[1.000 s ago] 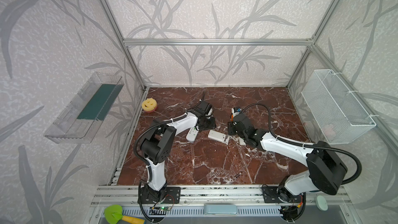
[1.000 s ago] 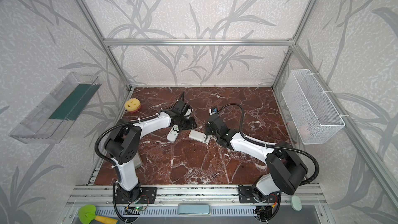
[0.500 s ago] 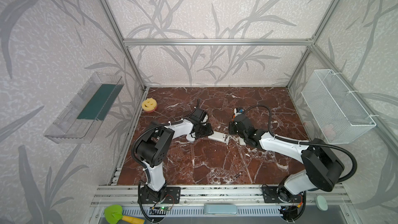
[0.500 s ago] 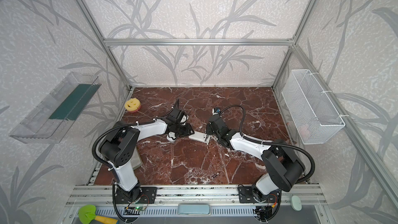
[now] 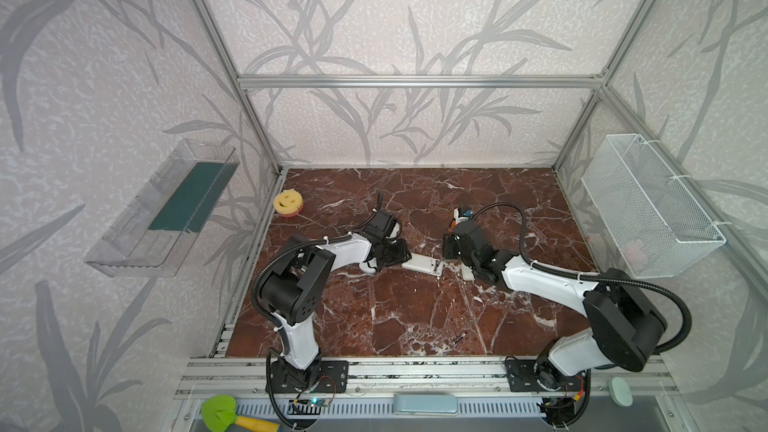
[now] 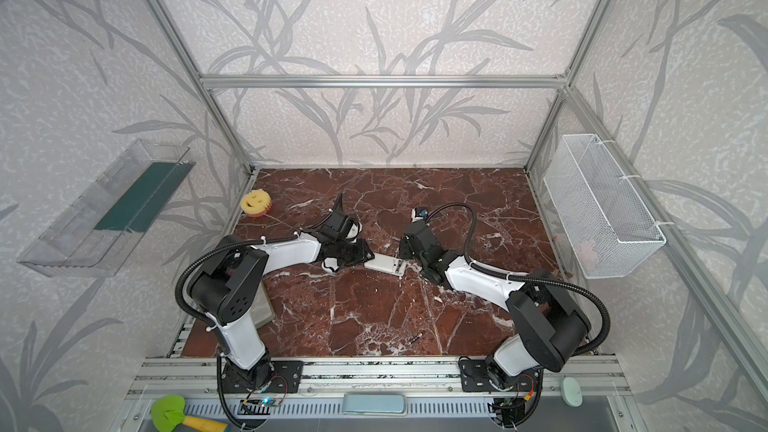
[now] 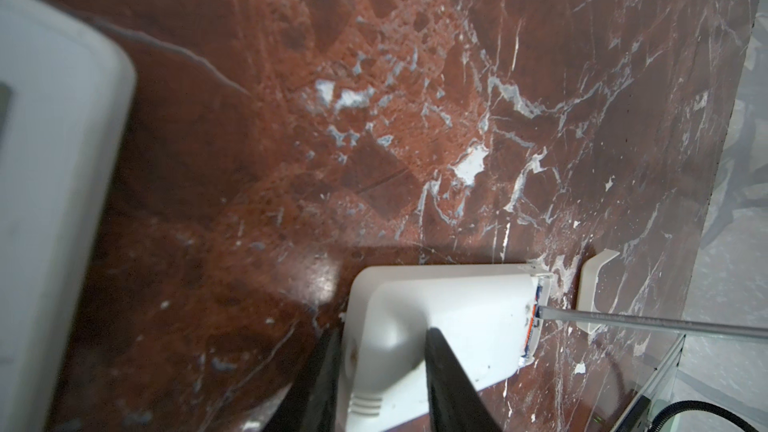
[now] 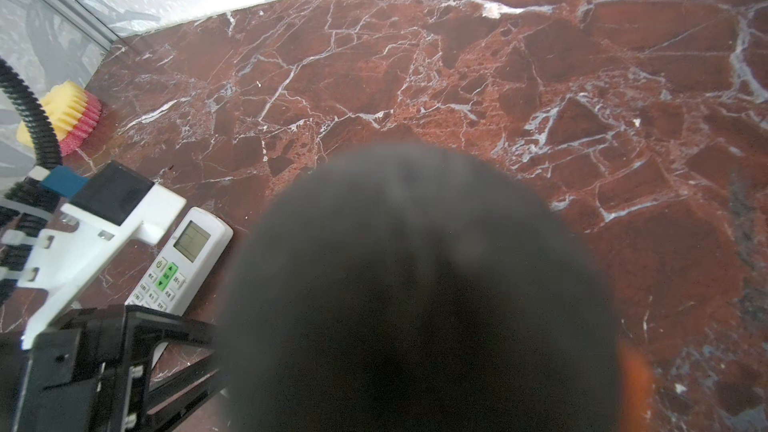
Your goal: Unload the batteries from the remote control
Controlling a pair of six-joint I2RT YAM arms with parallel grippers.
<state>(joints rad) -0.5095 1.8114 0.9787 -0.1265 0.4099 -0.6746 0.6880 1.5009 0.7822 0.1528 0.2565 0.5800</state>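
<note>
A white remote control point(image 5: 422, 263) lies back up at mid-table. My left gripper point(image 5: 397, 257) is part open at its left end, black fingers point(image 7: 446, 371) on either side of it. The remote control point(image 7: 449, 309) has its far end open, showing an orange and blue strip point(image 7: 531, 328). A screwdriver's metal shaft point(image 7: 665, 323) has its tip in that open end. My right gripper point(image 5: 449, 246) is shut on the screwdriver, whose dark handle point(image 8: 415, 305) blocks the right wrist view. One small dark battery point(image 5: 458, 338) lies near the front edge. Other batteries are hidden.
A second remote with a screen point(image 8: 183, 261) lies beside my left arm. The loose white battery cover point(image 7: 594, 292) rests just past the open end. A yellow smiley sponge point(image 5: 287, 203) sits at back left. A wire basket point(image 5: 648, 205) hangs on the right wall.
My left gripper has come down onto the remote's left end, and its jaws have narrowed. The right gripper has edged slightly right; the remote has stayed put.
</note>
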